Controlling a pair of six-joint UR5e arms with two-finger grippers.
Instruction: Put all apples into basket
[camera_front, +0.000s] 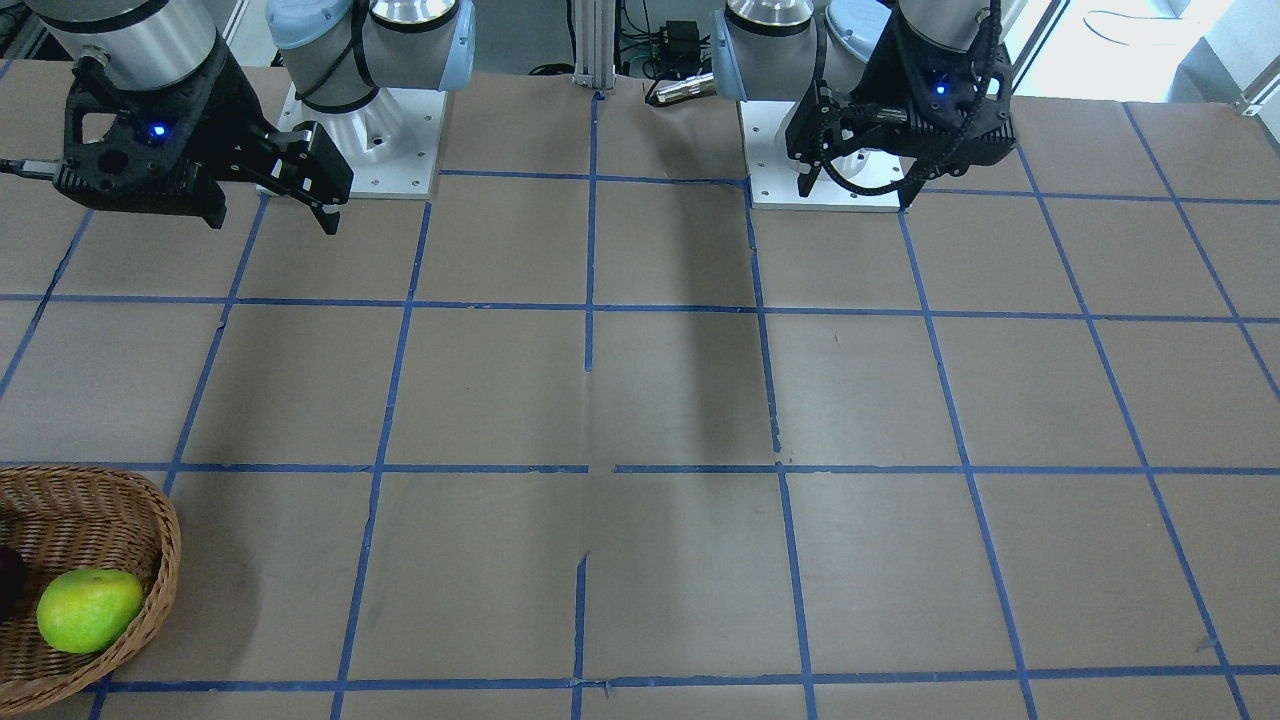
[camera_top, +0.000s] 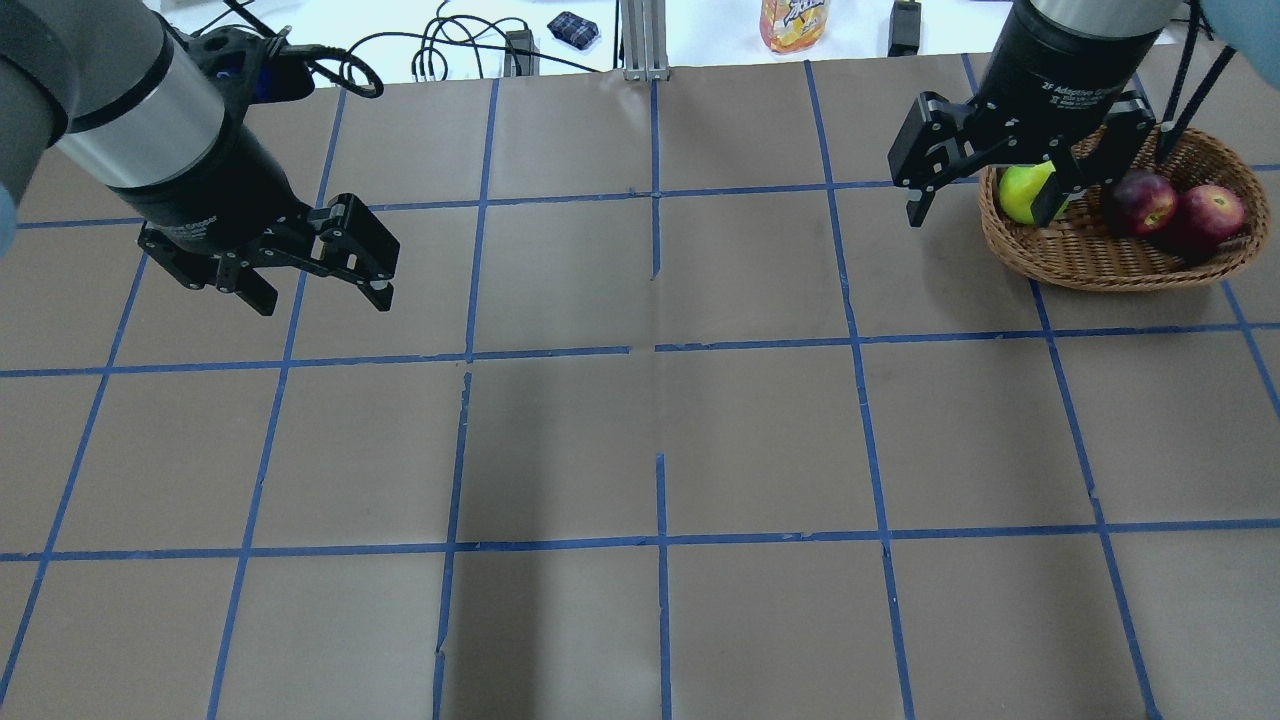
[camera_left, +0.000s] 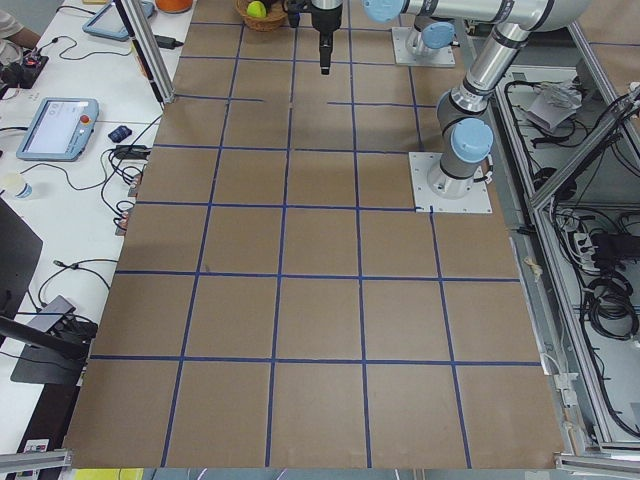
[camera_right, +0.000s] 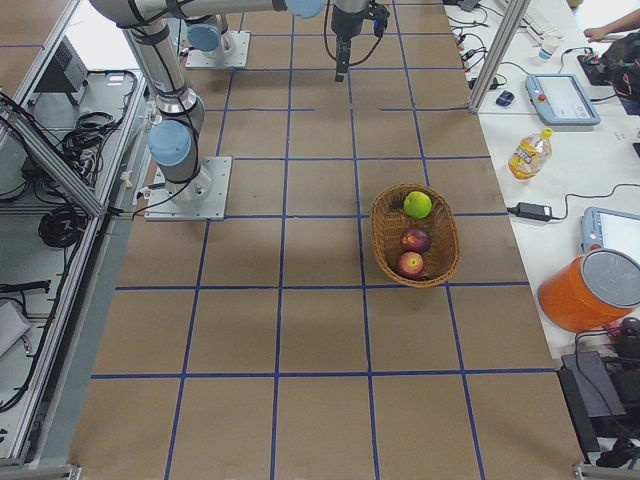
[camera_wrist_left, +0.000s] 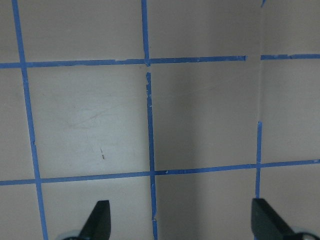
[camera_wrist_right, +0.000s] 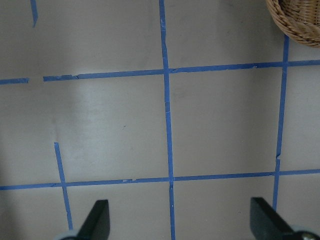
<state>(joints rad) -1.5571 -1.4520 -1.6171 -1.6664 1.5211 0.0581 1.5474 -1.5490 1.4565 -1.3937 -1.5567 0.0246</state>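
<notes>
Notes left gripper (camera_top: 320, 295) raised at 10 o'clock, right gripper (camera_top: 985, 215) at 2 o'clock near basket (camera_top: 1100, 275); both pointing down, jaws spread, empty.

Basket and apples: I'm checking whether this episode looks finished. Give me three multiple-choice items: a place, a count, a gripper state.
1. The green apple lies: A beside the basket; B inside it; C under it.
2. Apples in the basket: A one; B two; C three.
3. The left gripper is: A open, empty; B shut on an apple; C shut on the basket.
Answers: B, wicker surrounds it; C, green, maroon apple and red apple lie inside; A, jaws wide apart, nothing between.
</notes>
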